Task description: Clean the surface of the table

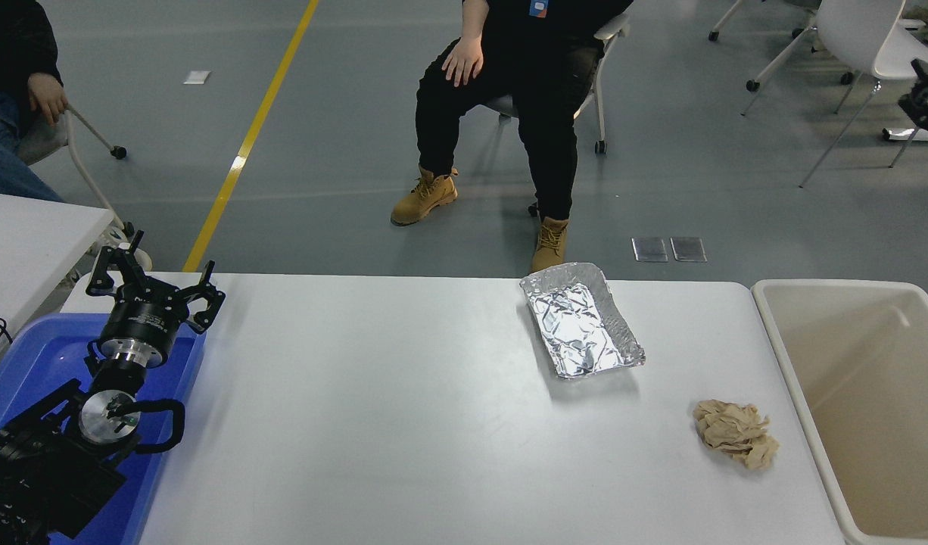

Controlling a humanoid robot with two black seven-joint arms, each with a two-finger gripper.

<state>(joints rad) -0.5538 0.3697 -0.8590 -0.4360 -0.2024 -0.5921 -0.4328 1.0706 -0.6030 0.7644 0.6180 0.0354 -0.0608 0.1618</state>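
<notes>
The white table surface [403, 424] spans the picture's lower half. On it lie a crumpled foil tray [583, 322] at the far middle-right and a wad of brown paper [736, 433] near the right end. My left gripper [161, 265] is parked at the lower left over a blue tray [25, 356], open and holding nothing. Part of my right gripper [926, 98] shows as a black shape at the upper right edge, high above the floor and far from both items.
A beige plastic bin [770, 318] stands against the table's right end. A smaller white table [25, 235] is at the left edge. A person sits on a chair [600, 45] beyond the far side, boots near the table. Another person sits at the upper left.
</notes>
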